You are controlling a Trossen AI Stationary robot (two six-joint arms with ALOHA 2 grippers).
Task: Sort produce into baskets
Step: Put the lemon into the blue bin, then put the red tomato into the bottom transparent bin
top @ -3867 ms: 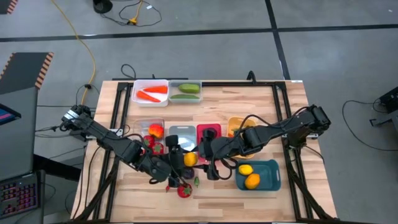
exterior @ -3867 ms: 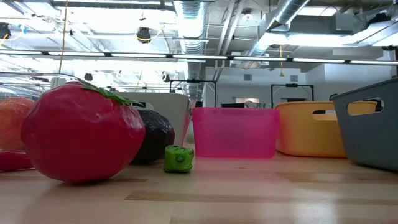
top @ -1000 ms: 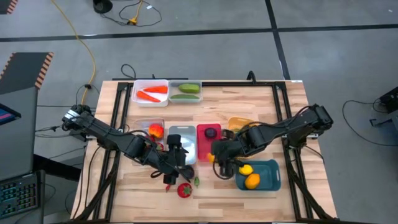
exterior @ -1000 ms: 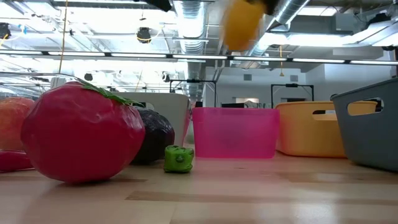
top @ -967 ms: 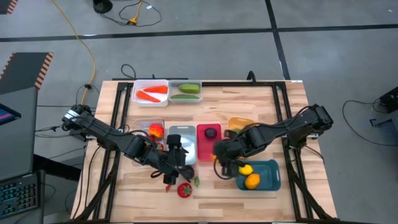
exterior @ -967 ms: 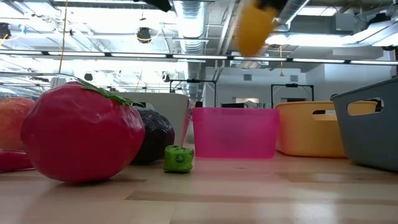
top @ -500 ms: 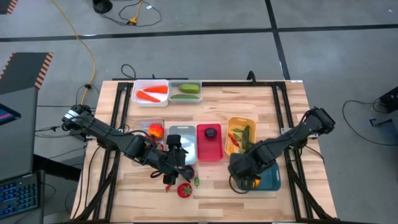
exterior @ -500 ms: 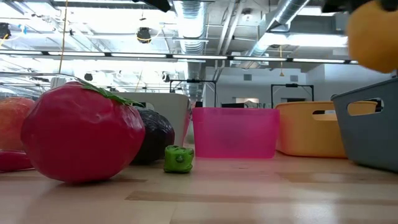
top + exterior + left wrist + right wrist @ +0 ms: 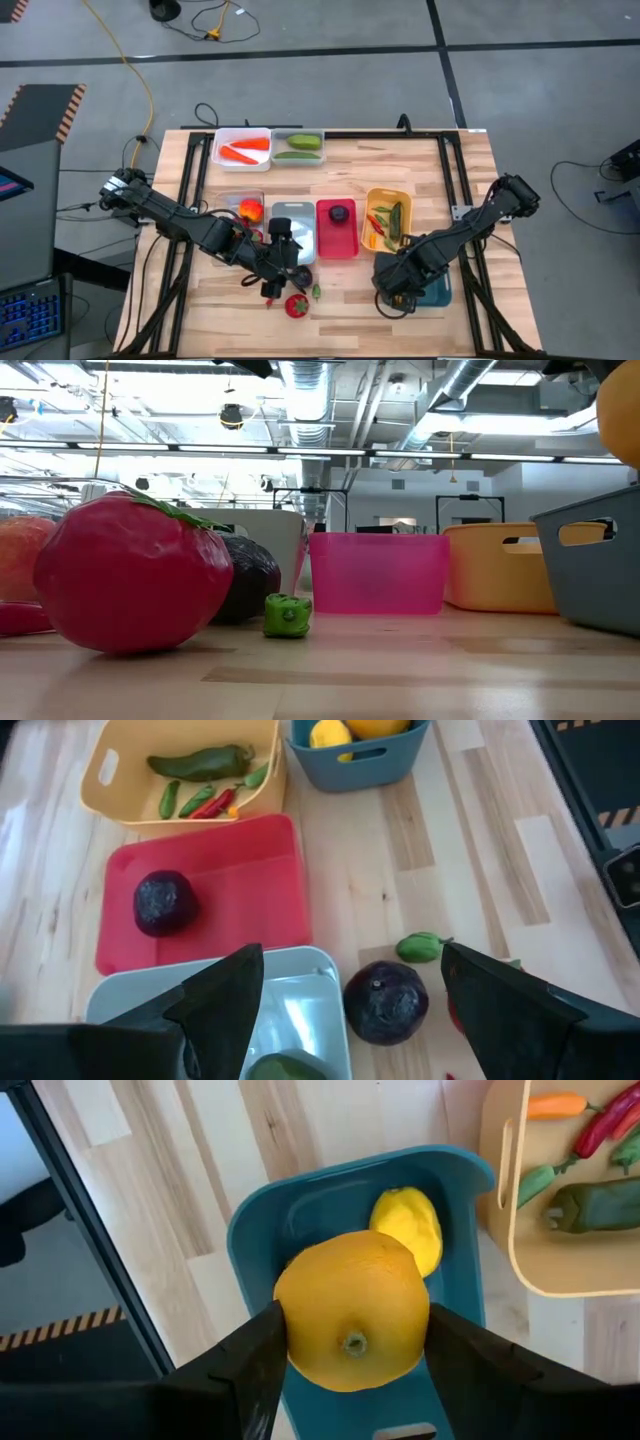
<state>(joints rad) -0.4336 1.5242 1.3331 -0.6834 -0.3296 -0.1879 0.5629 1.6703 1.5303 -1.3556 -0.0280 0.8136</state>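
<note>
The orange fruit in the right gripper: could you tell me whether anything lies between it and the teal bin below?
Nothing visible blocks it. The right gripper holds the orange fruit directly above the teal bin. A yellow lemon already lies inside, toward one end, but open bin floor shows beside it.

Room as I see it: grey floor (image 9: 520,110) with dark seams, yellow cable (image 9: 140,85), ceiling ducts (image 9: 310,390), strip lights (image 9: 180,405), wooden desk (image 9: 400,165)

The table (image 9: 470,170) was pale, matt wood with visible grain. The teal bin (image 9: 300,1210) and yellow bin (image 9: 120,800) looked like smooth, slightly glossy plastic. The orange (image 9: 350,1312) had a finely dimpled, matt skin; the red tomato (image 9: 130,575) looked wrinkled and shiny.
</note>
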